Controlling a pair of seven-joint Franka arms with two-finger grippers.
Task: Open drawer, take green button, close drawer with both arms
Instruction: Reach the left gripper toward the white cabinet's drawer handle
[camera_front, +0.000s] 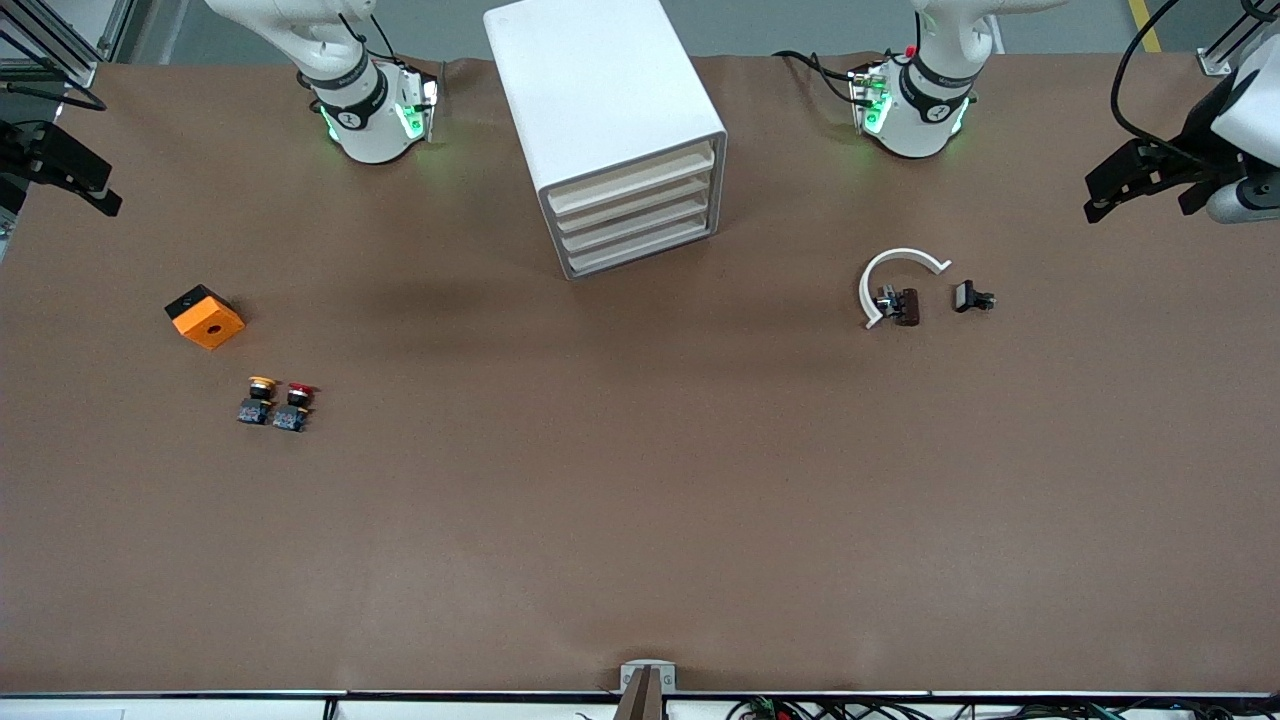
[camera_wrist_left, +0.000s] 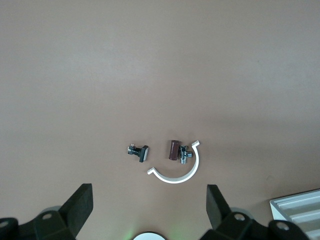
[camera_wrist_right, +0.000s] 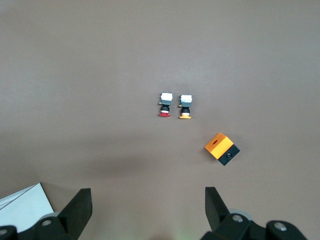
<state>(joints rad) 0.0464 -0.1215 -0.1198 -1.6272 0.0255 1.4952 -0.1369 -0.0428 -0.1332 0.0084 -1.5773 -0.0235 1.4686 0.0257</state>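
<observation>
The white drawer cabinet (camera_front: 610, 130) stands between the two arm bases with all four drawers shut, so opening a drawer is the step in hand. To do it well, one gripper should come in level with a single drawer front, catch only that lip and pull straight out along the cabinet's slant, while the other arm steadies the light-looking body against sliding. The green button is nowhere in sight; I judge it is inside a drawer, though which one cannot be told.

Toward the right arm's end from the cabinet lie an orange block (camera_front: 205, 316), a yellow button (camera_front: 258, 398) and a red button (camera_front: 295, 406). Toward the left arm's end lie a white curved clip (camera_front: 893, 278) and small dark parts.

The left gripper (camera_wrist_left: 150, 212) hangs over the clip area and the right gripper (camera_wrist_right: 147, 212) near the orange block, each with fingers spread wide, holding and touching nothing.
</observation>
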